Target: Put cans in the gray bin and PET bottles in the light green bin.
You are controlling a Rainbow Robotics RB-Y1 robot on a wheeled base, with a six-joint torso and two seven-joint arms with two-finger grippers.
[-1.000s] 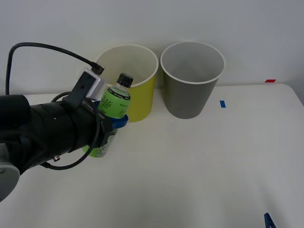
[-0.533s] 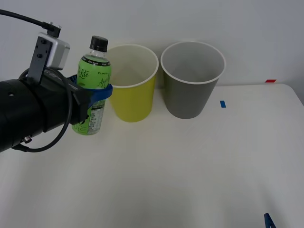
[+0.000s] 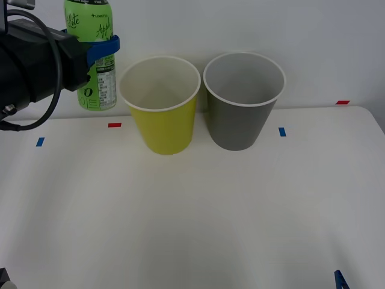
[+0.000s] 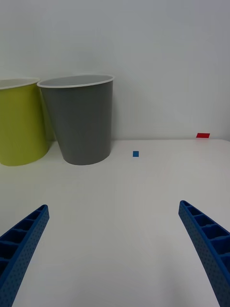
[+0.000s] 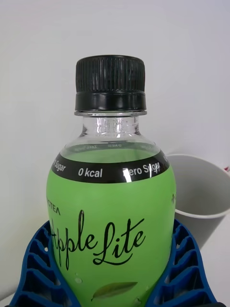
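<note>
L tool [image 3: 103,47] gripping PET bottle [image 3: 92,54] upright, raised

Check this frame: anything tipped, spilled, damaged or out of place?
Nothing stands out. The left gripper holds the PET bottle upright, capped, left of the light green bin. That bin and the gray bin stand upright on the table. The right gripper is open, idle.

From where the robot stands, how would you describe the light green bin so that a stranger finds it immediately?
Two tall round bins stand side by side at the table's far edge, against the wall. The light green bin is the left one, nearer the raised PET bottle; its neighbour, the gray bin, has the same shape.
</note>
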